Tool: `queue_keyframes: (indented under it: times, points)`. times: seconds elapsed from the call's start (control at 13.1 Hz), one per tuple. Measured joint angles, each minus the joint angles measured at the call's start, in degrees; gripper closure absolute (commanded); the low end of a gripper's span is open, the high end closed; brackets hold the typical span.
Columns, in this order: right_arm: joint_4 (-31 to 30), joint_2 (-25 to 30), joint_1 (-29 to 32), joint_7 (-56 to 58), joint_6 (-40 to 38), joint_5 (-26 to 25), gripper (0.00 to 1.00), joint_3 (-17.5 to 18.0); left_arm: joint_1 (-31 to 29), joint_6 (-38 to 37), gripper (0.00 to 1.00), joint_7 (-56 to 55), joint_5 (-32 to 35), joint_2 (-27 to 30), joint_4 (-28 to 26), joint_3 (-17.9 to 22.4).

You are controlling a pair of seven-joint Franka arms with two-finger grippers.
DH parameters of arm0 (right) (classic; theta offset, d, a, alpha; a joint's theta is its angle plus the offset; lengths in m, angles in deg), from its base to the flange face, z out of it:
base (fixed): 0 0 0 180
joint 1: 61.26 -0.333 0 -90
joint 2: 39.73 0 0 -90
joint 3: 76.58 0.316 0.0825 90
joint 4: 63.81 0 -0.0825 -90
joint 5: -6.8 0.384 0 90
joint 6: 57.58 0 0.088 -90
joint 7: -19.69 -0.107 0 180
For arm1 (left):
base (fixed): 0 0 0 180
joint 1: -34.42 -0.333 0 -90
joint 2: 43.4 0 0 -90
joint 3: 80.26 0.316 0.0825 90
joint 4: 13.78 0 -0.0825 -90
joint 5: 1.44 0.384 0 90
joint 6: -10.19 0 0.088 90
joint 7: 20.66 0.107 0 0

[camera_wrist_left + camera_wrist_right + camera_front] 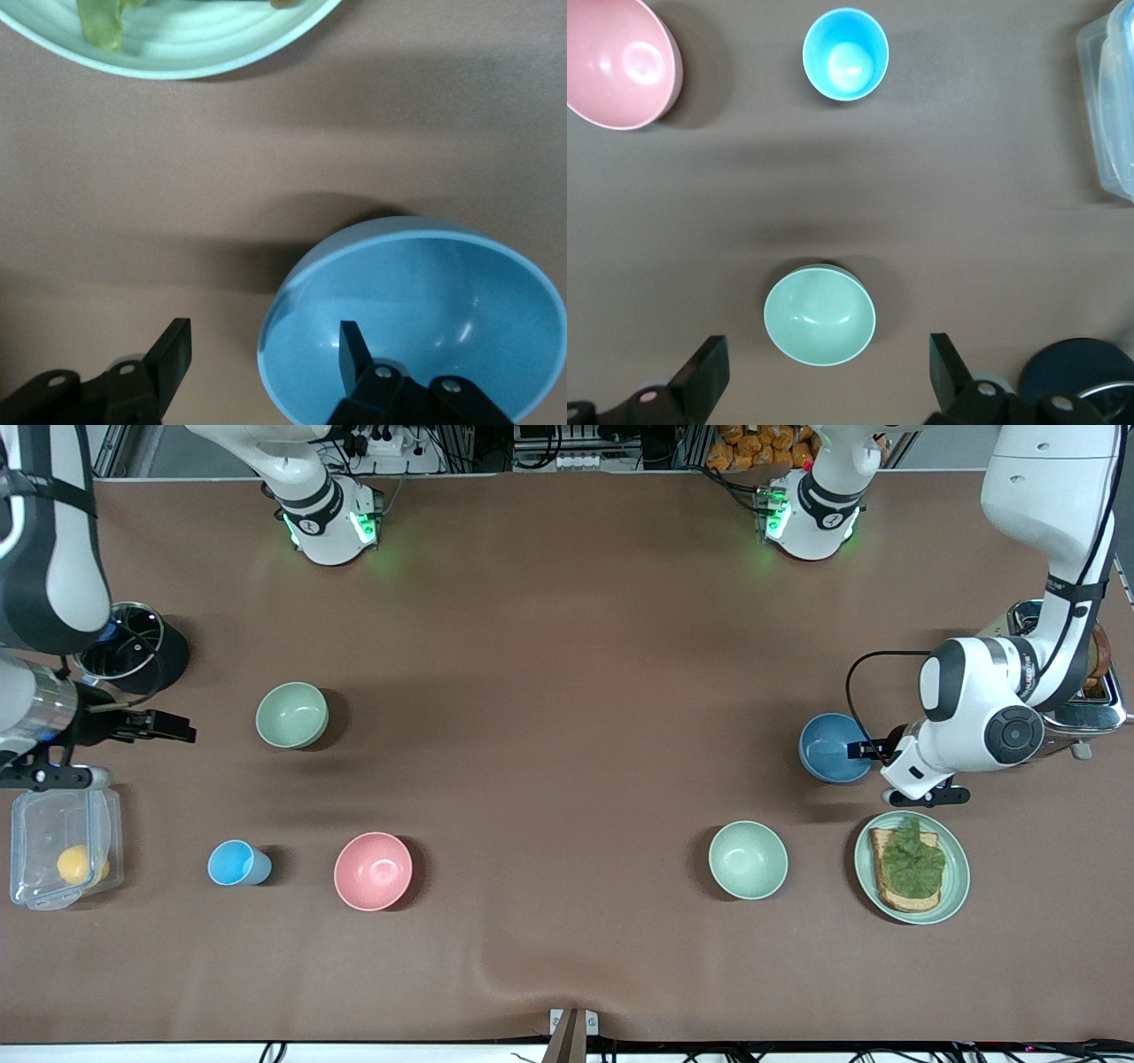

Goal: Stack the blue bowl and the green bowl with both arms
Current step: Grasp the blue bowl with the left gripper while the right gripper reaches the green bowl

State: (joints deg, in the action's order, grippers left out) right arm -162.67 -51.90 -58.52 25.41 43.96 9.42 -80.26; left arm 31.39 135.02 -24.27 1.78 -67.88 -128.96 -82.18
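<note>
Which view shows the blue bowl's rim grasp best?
Left wrist view: the blue bowl is large at the lower right, and the left gripper is open, one finger inside the rim, one outside. The front view shows the bowl small, partly covered by that gripper. The right wrist view misses it.

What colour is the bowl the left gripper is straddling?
Medium blue: the blue bowl, one finger of the left gripper inside its rim. Clearest in the left wrist view.

A high front camera faces both robot bases across the brown table (567,646). The left wrist camera looks straight down, close over the round matte blue bowl (416,319), also in the front view. The right wrist camera, higher, overlooks the round pale sage-green bowl (819,316).
</note>
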Motion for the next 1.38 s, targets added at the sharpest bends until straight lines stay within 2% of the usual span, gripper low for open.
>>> queue_keyframes:
  times: [0.23, 0.46, 0.69, 0.84, 1.23, 1.38]
  points:
    - [-3.72, -0.47, -0.03, 0.44, 1.96, -0.03, 0.0, 0.07, -0.09, 0.0, 0.36, 0.0, 0.0, -0.33, -0.01, -0.01]
    - [-12.29, -0.1, -0.17, 1.95, 11.02, -0.04, 0.0, 0.12, -0.09, 0.03, 0.4, 0.0, 0.0, -0.52, -0.01, -0.01]
    - [-21.15, 0.11, 0.42, 5.18, 21.27, -0.05, 0.0, 0.02, -0.09, 0.05, 0.55, 0.0, 0.0, -0.62, 0.0, -0.03]
    - [-25.46, 0.1, 1.32, 7.98, 27.09, -0.06, 0.0, -0.01, -0.09, 0.08, 0.69, -0.01, 0.0, -0.73, 0.0, -0.03]
    - [-28.91, 0.05, 1.66, 13.04, 29.36, -0.05, 0.03, 0.27, -0.09, 0.31, 0.89, -0.53, -0.01, -0.83, 0.05, -0.05]
    - [-31.93, -0.07, 1.67, 14.29, 34.26, -0.05, 0.05, 0.26, -0.1, 0.37, 1.0, -0.57, -0.01, -0.84, 0.09, -0.05]
